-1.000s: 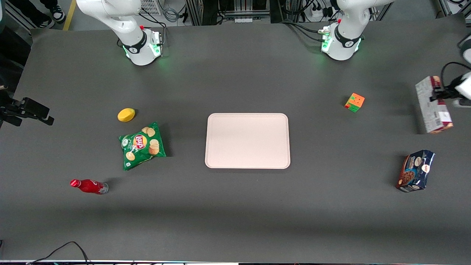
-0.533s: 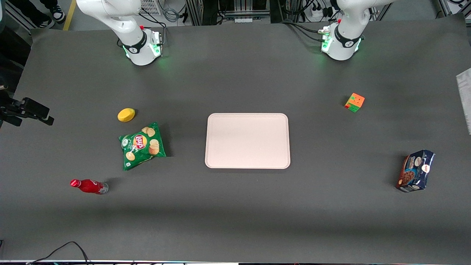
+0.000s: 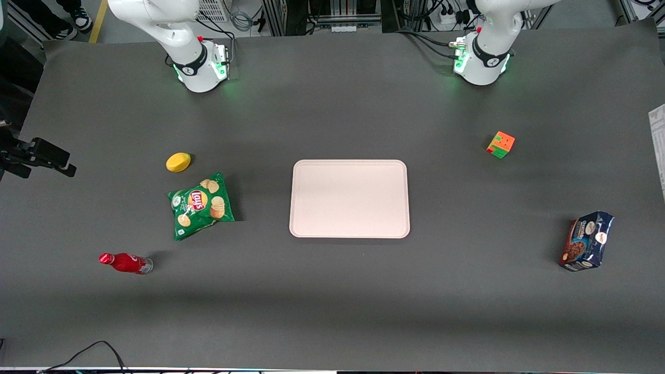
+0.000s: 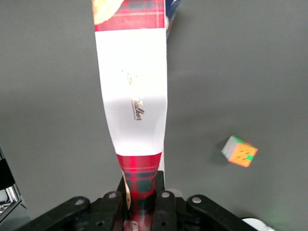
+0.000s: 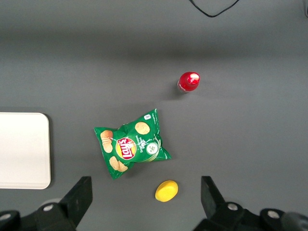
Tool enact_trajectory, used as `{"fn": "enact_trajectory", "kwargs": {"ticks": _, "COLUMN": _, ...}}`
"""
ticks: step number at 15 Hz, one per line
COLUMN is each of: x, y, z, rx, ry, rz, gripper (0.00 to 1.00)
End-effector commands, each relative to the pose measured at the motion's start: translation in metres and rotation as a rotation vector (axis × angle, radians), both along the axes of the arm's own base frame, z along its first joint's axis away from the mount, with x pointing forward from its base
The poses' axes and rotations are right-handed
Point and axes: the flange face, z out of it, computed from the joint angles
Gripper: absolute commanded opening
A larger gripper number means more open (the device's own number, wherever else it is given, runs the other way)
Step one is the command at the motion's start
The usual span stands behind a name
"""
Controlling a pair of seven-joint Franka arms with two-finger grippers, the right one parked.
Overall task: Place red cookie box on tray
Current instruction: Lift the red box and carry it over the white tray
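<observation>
The red cookie box [image 4: 134, 96], dark red plaid with a white panel, is clamped at one end between the fingers of my left gripper [image 4: 142, 192] and held in the air above the grey table. In the front view only a thin pale strip of the box [image 3: 657, 150] shows at the picture's edge, toward the working arm's end of the table; the gripper itself is out of that view. The pale pinkish-beige tray [image 3: 349, 198] lies flat at the table's middle with nothing on it, well away from the box. It also shows in the right wrist view [image 5: 24, 150].
A colour cube [image 3: 501, 144] lies between the tray and the box, also in the left wrist view [image 4: 239, 151]. A dark blue cookie package [image 3: 587, 241] stands nearer the camera. Toward the parked arm's end lie a green chips bag [image 3: 200, 205], a yellow object [image 3: 178, 161] and a red bottle [image 3: 124, 263].
One second ago the box and gripper were in the front view near the working arm's end. They have since moved almost out of that picture; only a strip of the box remains.
</observation>
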Motion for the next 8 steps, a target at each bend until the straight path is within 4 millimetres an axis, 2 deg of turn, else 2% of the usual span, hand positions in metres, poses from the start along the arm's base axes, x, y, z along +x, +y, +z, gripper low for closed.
{"fn": "enact_trajectory", "kwargs": {"ticks": 1, "x": 0.027, "y": -0.085, "z": 0.034, "rx": 0.013, "ry": 0.028, "rz": 0.032, "gripper": 0.00}}
{"fn": "enact_trajectory", "kwargs": {"ticks": 4, "x": 0.038, "y": -0.176, "z": 0.032, "rx": 0.017, "ry": 0.074, "rz": 0.122, "gripper": 0.00}}
{"fn": "enact_trajectory", "kwargs": {"ticks": 8, "x": 0.042, "y": -0.326, "z": 0.027, "rx": 0.048, "ry": 0.060, "rz": 0.223, "gripper": 0.00}}
